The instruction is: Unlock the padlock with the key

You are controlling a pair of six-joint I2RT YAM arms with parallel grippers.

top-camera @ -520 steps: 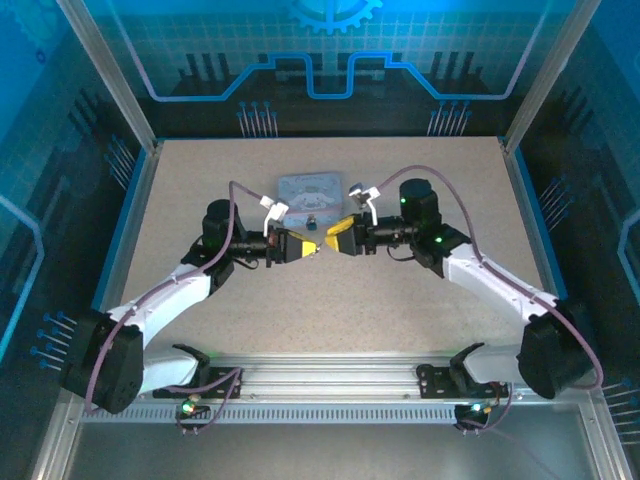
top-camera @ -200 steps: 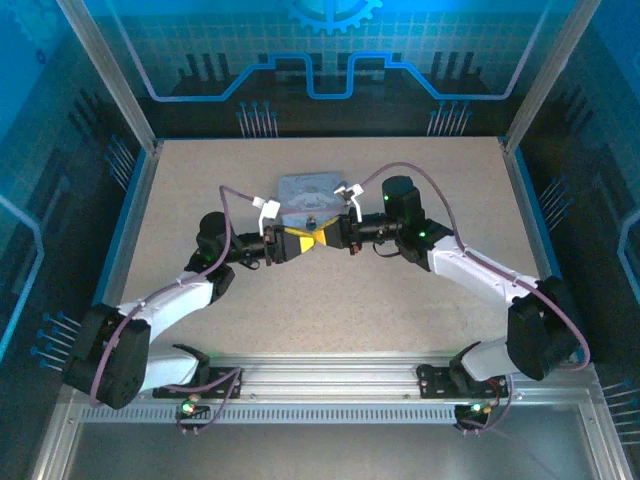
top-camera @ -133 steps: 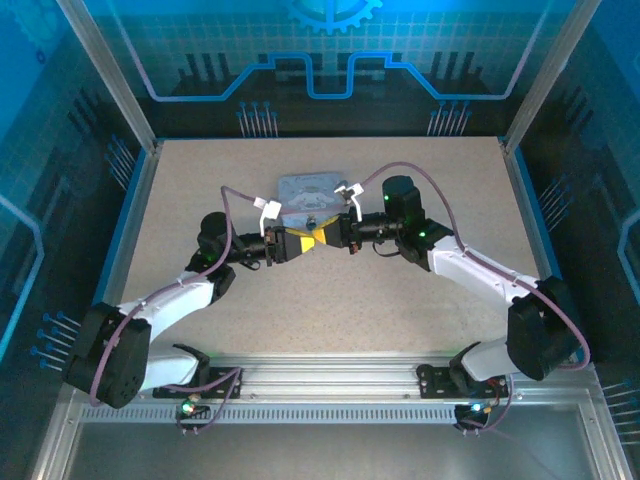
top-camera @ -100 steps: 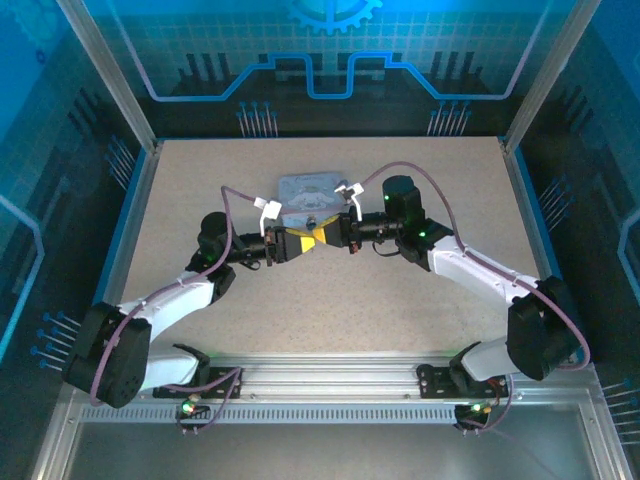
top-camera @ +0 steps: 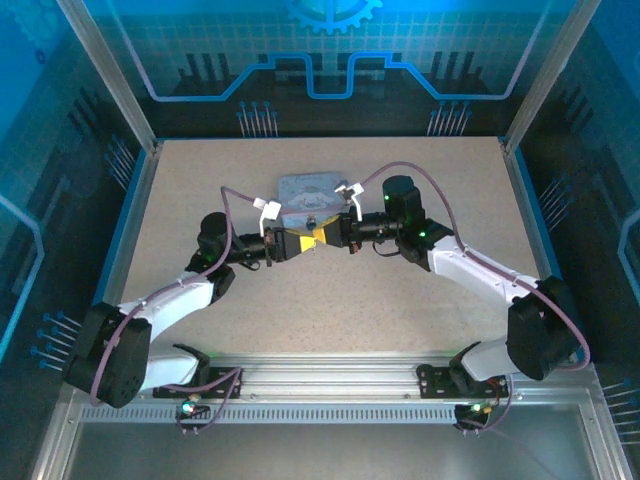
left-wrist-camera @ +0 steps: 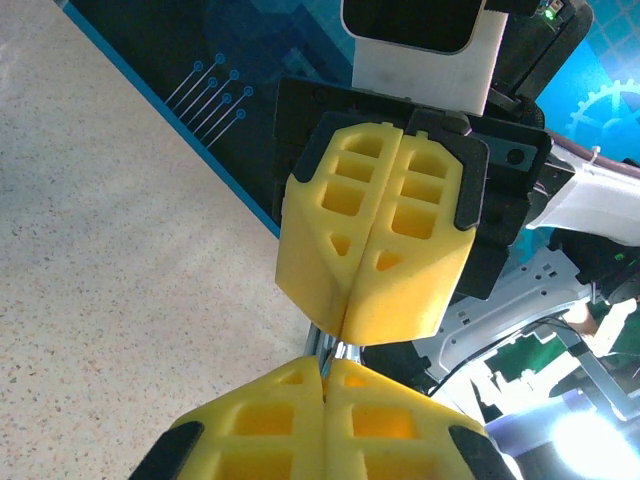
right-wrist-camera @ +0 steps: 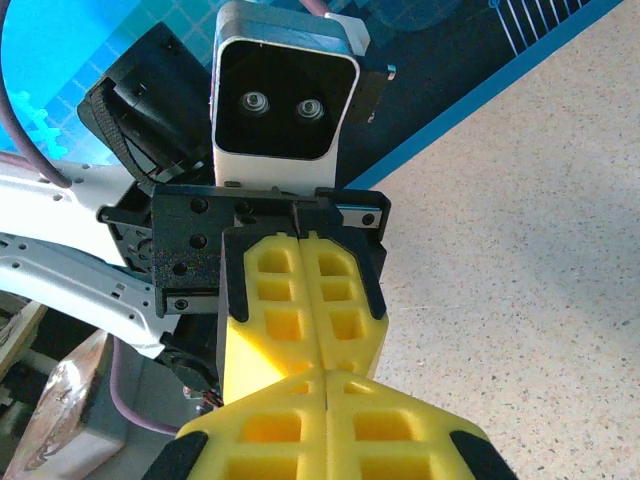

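Tip to tip above the counter [top-camera: 330,310], just in front of a grey-blue tin [top-camera: 303,188].
Shows left gripper [top-camera: 306,241] and right gripper [top-camera: 317,237] both pressed together, yellow fingers nose to nose. Between the tips, a metal sliver [left-wrist-camera: 333,351]: key or padlock shackle, cannot tell. Print on the tin too blurred to read.

**Crowded centre, open near side**

We find the left fingers [top-camera: 292,245] and right fingers [top-camera: 322,236] closed and meeting tip to tip over the worktop [top-camera: 330,310], no gap between. The tin [top-camera: 305,190] sits just behind them. The left arm [top-camera: 180,295] and right arm [top-camera: 470,270] angle inward, fencing the middle; the bare surface nearer us is passable.
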